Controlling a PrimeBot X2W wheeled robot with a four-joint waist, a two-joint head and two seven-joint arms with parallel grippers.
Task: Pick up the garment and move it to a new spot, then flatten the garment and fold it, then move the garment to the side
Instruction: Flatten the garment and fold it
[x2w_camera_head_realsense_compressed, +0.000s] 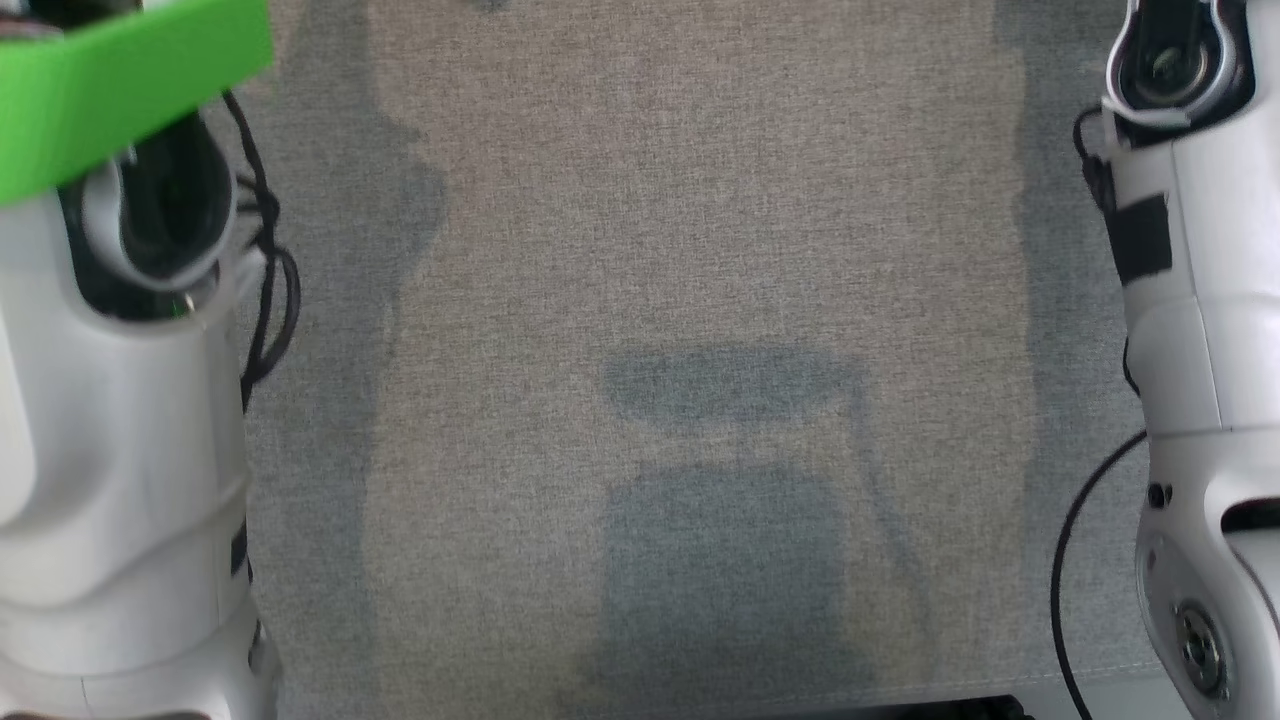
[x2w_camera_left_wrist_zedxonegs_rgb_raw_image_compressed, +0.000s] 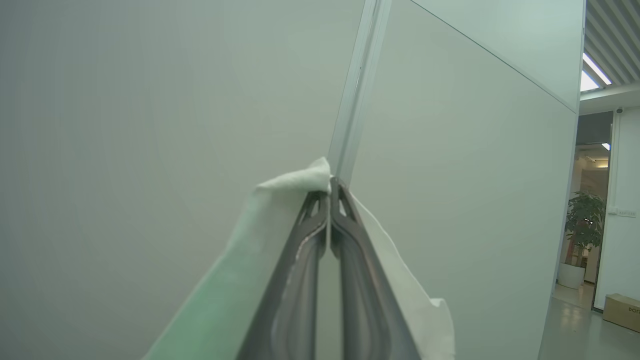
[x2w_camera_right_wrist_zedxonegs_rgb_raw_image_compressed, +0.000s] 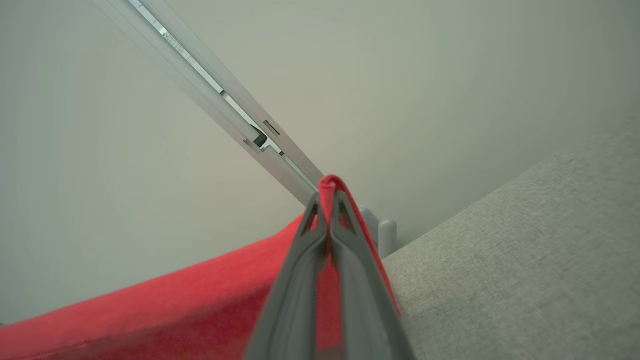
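Where the right wrist view looks along its two dark fingers (x2w_camera_right_wrist_zedxonegs_rgb_raw_image_compressed: 295, 280), the right jaws are clenched tight on a fold of the garment (x2w_camera_right_wrist_zedxonegs_rgb_raw_image_compressed: 190, 305). It's red fabric, the pinched edge poking up just past the tips, the rest running down-left across the btm of the view. Behind it is a pale wall w/ a metal rail (x2w_camera_right_wrist_zedxonegs_rgb_raw_image_compressed: 210, 90) crossing diagonally, and the grey fabric-covered counter (x2w_camera_right_wrist_zedxonegs_rgb_raw_image_compressed: 525, 260) at lower right.

In the left wrist view the left jaws are likewise pressed shut, grasping a white cloth (x2w_camera_left_wrist_zedxonegs_rgb_raw_image_compressed: 285, 190). It's bunched at the tips and drapes down both sides of the fingers (x2w_camera_left_wrist_zedxonegs_rgb_raw_image_compressed: 295, 280), w/ a green tint at lower left. Can't tell from these views whether it's one piece w/ the red fabric. Bkgd there: pale wall panels, a metal strip (x2w_camera_left_wrist_zedxonegs_rgb_raw_image_compressed: 357, 85), and at far right a corridor w/ a potted plant (x2w_camera_left_wrist_zedxonegs_rgb_raw_image_compressed: 582, 225) and a cardboard box (x2w_camera_left_wrist_zedxonegs_rgb_raw_image_compressed: 622, 312) on the floor.

The head view looks straight down on the counter, grey weave w/ soft shadows mid-frame. The left forearm (x2w_camera_head_realsense_compressed: 110, 450) stands at the left edge and the right forearm (x2w_camera_head_realsense_compressed: 1200, 330) at the right edge, w/ black cables (x2w_camera_head_realsense_compressed: 265, 260) beside the left one. A blurred bright-green slab (x2w_camera_head_realsense_compressed: 120, 90) sits at upper left, over the left forearm; what it is can't be told.
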